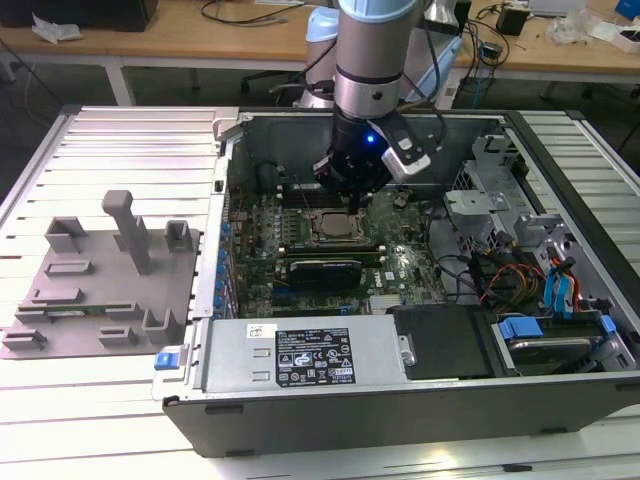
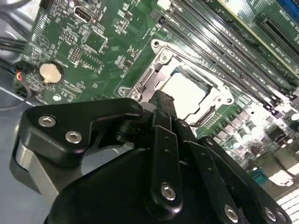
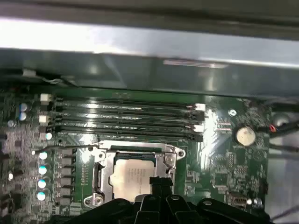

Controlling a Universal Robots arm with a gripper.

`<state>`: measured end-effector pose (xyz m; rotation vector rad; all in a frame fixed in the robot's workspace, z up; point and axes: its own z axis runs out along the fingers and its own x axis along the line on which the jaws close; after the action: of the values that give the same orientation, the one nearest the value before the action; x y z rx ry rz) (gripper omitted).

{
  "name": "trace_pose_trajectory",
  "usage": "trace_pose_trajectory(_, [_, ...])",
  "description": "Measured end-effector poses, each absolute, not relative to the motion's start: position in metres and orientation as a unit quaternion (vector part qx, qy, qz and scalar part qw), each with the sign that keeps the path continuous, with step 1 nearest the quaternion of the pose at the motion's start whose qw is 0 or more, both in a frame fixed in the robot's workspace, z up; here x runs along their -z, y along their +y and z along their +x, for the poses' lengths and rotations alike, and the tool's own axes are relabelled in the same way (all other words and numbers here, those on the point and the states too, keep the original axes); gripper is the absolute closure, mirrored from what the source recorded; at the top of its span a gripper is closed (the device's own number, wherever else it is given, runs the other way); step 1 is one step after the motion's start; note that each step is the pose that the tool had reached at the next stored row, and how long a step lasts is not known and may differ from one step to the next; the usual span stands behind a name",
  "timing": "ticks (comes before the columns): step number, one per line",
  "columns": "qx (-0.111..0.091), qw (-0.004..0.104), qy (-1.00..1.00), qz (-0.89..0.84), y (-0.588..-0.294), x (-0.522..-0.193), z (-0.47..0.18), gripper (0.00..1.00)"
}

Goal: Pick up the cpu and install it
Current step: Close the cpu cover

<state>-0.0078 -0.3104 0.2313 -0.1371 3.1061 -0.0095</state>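
The cpu (image 2: 184, 91) lies in the socket (image 2: 159, 58) mid-motherboard (image 2: 84, 51), so placing looks done. The gripper (image 2: 161, 96) hangs at its edge, fingers seemingly pressed together, holding nothing.

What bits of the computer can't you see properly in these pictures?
1. First wrist view: the near edge of the cpu is covered by the claw.
2. Second wrist view: you cannot tell whether the claw touches the cpu, because the claw's own body blocks that spot.
3. Exterior view: part of the cpu socket is behind the claw.
4. Exterior view: the print on the power supply label is too small to read.
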Motion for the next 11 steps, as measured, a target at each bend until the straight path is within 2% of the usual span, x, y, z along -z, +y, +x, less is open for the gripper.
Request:
trace_pose_trajectory(1, [0.003, 0.014, 0.998, -0.058, -0.312, -0.229, -0.01, 0.89])
trace_pose_trajectory(11, [0.003, 0.013, 0.998, -0.059, -0.324, -0.219, -0.033, 0.89])
